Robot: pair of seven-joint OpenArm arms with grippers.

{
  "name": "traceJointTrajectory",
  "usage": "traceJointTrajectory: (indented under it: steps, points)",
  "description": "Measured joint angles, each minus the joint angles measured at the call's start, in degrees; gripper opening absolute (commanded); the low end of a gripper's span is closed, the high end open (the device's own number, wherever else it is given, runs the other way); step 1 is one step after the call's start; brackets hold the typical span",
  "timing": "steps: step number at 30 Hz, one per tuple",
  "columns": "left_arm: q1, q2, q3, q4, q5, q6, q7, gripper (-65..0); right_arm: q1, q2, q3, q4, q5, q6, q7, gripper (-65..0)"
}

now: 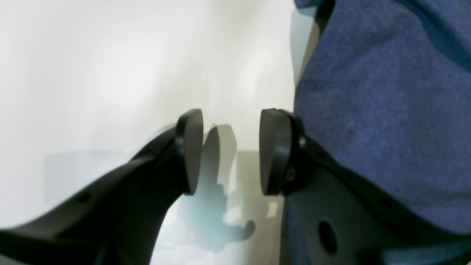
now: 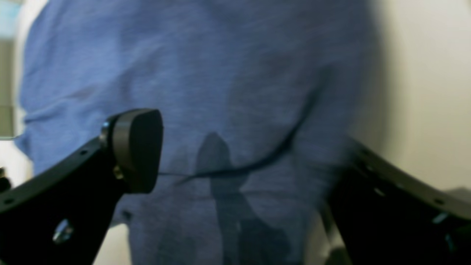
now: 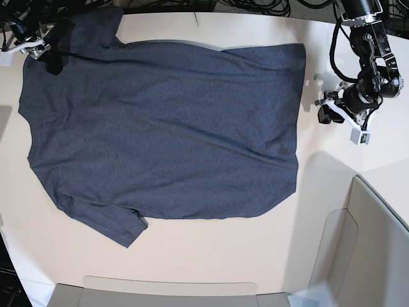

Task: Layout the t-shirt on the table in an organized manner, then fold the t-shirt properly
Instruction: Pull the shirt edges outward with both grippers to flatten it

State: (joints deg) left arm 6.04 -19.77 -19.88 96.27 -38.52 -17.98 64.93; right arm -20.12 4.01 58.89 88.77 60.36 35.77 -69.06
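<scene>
A: T-shirt [image 3: 166,134] lies spread flat on the surface [image 3: 211,268], plain side up, no lettering visible. In the base view its hem runs down that view's right side and its sleeves sit at the left, one at the top-left corner, one at the lower left.

B: Edges?

A: Hem edge roughly straight, with a few shallow wrinkles near it. Lower sleeve flat, pointing toward the near edge. Upper sleeve partly under the right tool [image 3: 54,54].

B: State of that tool?

A: Right tool, wrist view [image 2: 243,154]: jaws spread wide over blue cloth, a dark crease line between them, nothing gripped. One finger pad [image 2: 138,149] shows clearly; the other is blurred.

B: Left tool?

A: Left tool [image 3: 332,109] sits just beside the hem, off the cloth. Wrist view [image 1: 231,151]: pads [image 1: 191,151] parted, bare surface between them, holding nothing. Shirt fabric lies just beside the outer face of one jaw.

B: Room to move?

A: Wide bare strip along the near side. A pale grey panel [image 3: 377,249] rises at the base view's lower right, another [image 3: 169,291] along the bottom. Cables [image 3: 268,6] at the far edge.
</scene>
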Motion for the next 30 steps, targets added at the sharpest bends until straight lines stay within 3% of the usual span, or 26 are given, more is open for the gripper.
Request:
traceJointTrajectory:
  steps: [21,24,26,29,30]
  points:
    - [0.0,-0.1,0.0,0.0,0.0,0.0,0.0,-40.3,-4.5,0.1,-1.0,0.0,2.6,0.5,1.1,-15.1]
    - [0.0,-0.1,-0.2,0.0,0.0,0.0,0.7,-40.0,-4.5,0.2,-1.6,0.0,1.4,0.5,1.3,-28.5]
    - [0.0,-0.1,-0.3,0.0,0.0,-0.4,0.9,-40.0,-4.8,0.6,-2.6,0.0,0.0,0.5,1.0,-42.9]
    - [0.9,-0.1,-1.2,0.1,-0.4,-5.7,2.5,-40.0,-4.8,0.1,-3.3,-0.3,-0.5,0.4,-0.3,-63.3]
    - [1.5,-0.1,-2.6,0.2,-0.6,-7.5,4.1,-40.0,-4.8,0.0,-3.8,-0.7,-0.4,0.2,-0.3,-65.0]
